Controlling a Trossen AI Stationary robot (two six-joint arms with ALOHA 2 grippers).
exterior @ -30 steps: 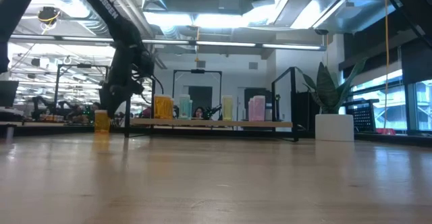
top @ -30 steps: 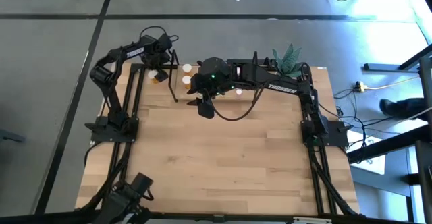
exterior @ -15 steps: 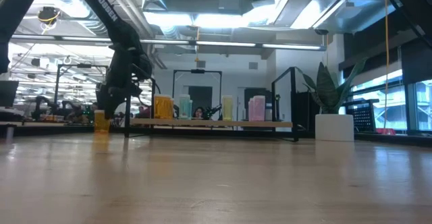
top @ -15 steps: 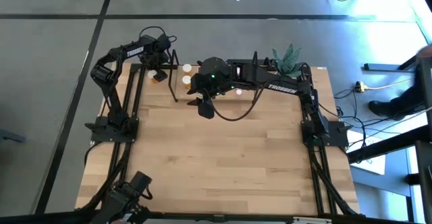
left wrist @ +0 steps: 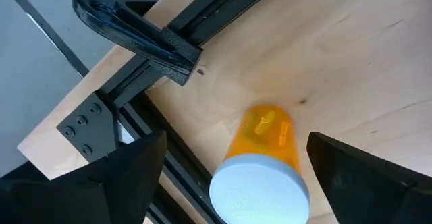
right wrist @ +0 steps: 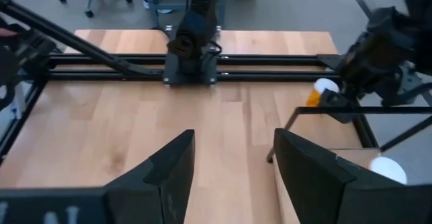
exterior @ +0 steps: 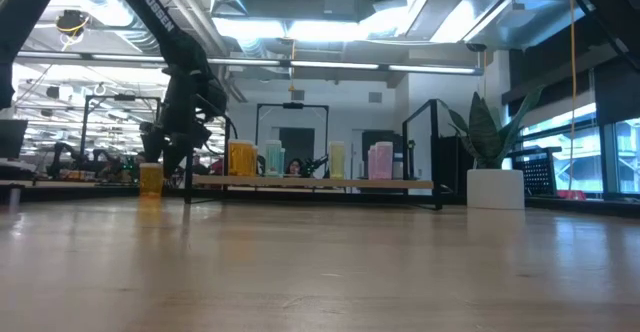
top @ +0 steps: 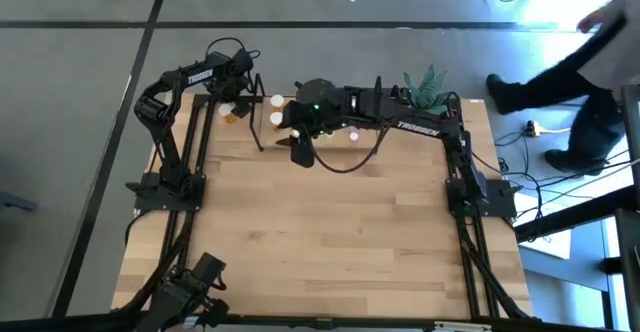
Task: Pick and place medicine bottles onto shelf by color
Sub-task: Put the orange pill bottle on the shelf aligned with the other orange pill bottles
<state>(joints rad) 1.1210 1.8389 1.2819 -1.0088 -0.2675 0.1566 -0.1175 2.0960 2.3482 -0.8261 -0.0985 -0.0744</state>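
Orange bottle (left wrist: pixel 260 166) stands on wooden table (left wrist: pixel 351 62).

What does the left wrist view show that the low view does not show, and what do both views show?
Only the left wrist view shows the orange bottle's white cap, between the open left gripper fingers. Only the low view shows the shelf carrying bottles, and the potted plant. Both show the orange bottle standing on the table.

A plant (top: pixel 424 85) in a white pot (exterior: pixel 495 188) stands at the table's (top: pixel 330 232) far right corner. A person (top: pixel 570 67) walks past on the right.
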